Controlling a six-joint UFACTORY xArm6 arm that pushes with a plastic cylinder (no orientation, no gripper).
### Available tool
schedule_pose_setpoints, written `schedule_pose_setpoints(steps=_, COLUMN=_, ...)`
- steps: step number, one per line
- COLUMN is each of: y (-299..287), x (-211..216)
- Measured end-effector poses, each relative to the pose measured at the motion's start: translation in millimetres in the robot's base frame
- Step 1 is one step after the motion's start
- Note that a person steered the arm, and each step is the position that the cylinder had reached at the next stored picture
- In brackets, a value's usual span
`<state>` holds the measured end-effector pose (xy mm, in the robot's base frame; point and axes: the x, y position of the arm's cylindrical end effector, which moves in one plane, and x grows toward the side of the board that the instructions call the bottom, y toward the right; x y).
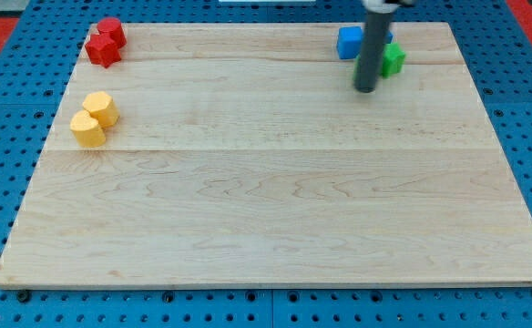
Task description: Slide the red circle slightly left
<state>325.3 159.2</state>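
Wood made up the surface (275,210), a pale board lying on a blue pegboard (2,137) with red patches at the view's top corners. We carried no hand at all, only a straight dark rod (371,46), so nothing was opened or closed and nothing was held. Our tip (365,88) rested on the board near the view's top right, just below a blue block (349,43) and just to the view's left of a green block (393,58); the rod crossed in front of both, so we could not tell whether the tip touched either one, nor make out their full shapes.

Far across the board, at the view's top left corner, sat two red blocks pressed together. The upper, rounder one we took for the red circle (112,31), and the red star-like block (101,50) lay against it on its lower left. Our tip was well apart from that pair.

Lower on the view's left edge sat two yellow blocks touching each other, the yellow upper block (101,107) and the yellow lower block (87,130).
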Motion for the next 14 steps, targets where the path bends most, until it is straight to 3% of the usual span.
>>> schedule_pose_setpoints(steps=5, y=13, x=17)
schedule_pose_setpoints(steps=7, y=-72, x=68)
schedule_pose_setpoints(steps=10, y=-158, x=71)
schedule_pose_setpoints(steps=12, y=-202, x=5)
schedule_pose_setpoints(steps=14, y=-234, x=-88)
